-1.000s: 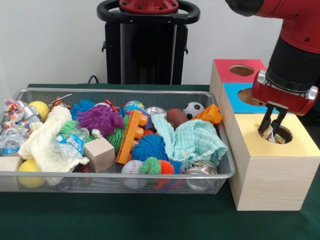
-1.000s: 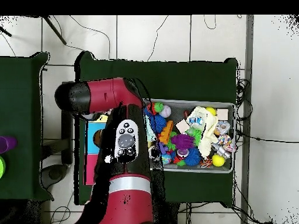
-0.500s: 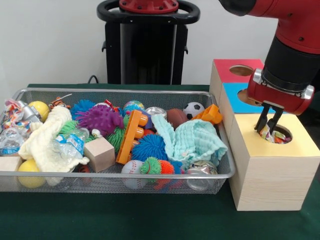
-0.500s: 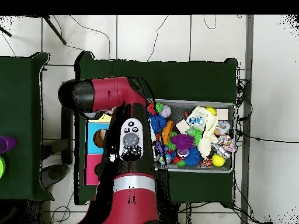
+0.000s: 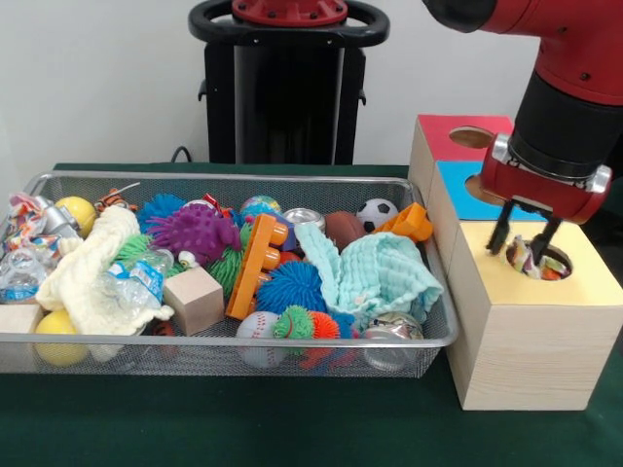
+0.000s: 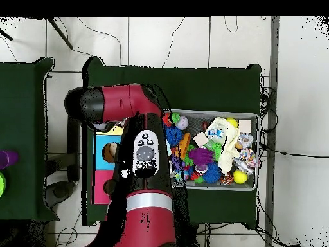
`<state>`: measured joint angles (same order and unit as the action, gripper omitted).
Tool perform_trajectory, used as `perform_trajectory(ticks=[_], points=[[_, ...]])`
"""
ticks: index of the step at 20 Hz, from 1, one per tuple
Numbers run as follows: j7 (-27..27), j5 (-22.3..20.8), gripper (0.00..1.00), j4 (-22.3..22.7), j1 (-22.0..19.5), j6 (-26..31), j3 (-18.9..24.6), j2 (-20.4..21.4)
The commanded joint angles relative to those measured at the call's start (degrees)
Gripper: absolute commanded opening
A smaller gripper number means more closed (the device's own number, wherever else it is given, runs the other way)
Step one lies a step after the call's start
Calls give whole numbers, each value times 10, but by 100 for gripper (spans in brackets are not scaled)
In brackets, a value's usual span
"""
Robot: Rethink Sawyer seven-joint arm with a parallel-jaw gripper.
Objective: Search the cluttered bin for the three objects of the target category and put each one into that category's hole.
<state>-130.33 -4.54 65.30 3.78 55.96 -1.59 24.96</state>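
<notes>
From the front, a crumpled, shiny wrapper point(image 5: 533, 261) with red, white and green print sits in the round hole point(image 5: 541, 261) of the yellow-topped wooden box point(image 5: 531, 321); its long axis cannot be told. The gripper point(image 5: 523, 239) hangs just above it, jaws spread apart and empty. The wire-mesh bin point(image 5: 219, 336) holds spiky balls and cloths.

From overhead, the red arm point(image 6: 141, 161) covers the boxes; the bin point(image 6: 252, 187) lies beside it.

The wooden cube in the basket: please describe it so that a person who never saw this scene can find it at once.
Start at the wire mesh basket that fills the picture's left and middle in the front view. Near its front rim, left of centre, the wooden cube sits between a crumpled clear plastic bottle and an orange plastic toy. It is the right-hand one of two plain, pale, square-edged blocks among soft, brightly coloured toys there.
</notes>
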Motion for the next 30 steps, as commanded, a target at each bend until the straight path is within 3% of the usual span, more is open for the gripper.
perform_trajectory(ticks=[1, 15, 21, 30], points=[[80, -75, 100, 35, 3, -1, 7, 18], [70, -60, 100, 41, -35, 9, 44, 21], [64, -49, 100, 74, -39, 9, 54, 43], [75, -52, 100, -27, -43, 113, 63, 21]])
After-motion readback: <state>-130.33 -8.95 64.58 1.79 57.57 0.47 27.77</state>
